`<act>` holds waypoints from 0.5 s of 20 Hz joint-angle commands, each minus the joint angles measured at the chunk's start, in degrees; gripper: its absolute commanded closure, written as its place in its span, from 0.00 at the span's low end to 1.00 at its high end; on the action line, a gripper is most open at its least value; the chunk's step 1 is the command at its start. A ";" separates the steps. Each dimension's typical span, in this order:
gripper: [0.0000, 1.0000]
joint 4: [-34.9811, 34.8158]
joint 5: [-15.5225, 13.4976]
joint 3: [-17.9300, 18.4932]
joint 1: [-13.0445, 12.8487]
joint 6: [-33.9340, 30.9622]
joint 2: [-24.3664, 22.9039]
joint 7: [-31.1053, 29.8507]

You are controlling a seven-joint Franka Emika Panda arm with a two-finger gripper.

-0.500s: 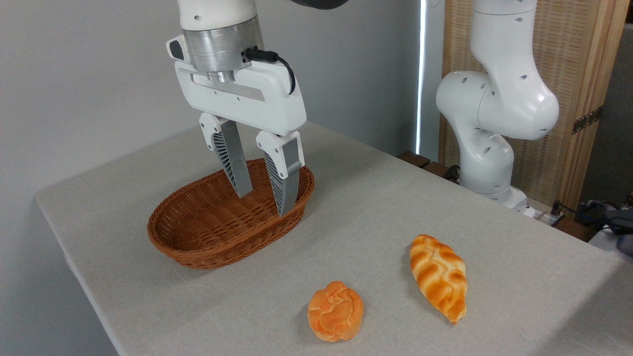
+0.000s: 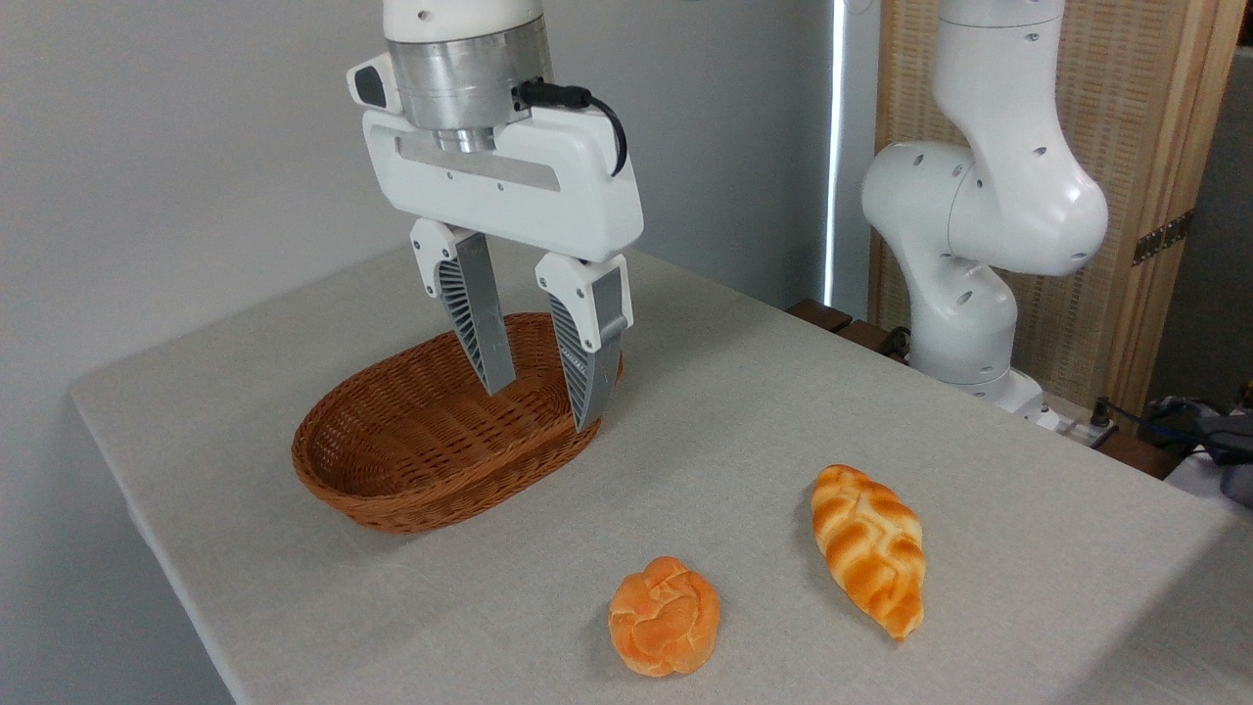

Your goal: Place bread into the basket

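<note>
Golden-yellow braided bread, pointed ends

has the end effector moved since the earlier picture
Yes. The end effector has shifted right, toward the right end of the basket, which lies in the same place. It is open and empty.

You had one fixed camera, set close and high off the table's near corner, looking down across it toward the wall.
</note>
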 commanded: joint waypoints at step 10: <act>0.00 -0.99 -1.31 -0.13 -0.20 0.40 -1.65 0.97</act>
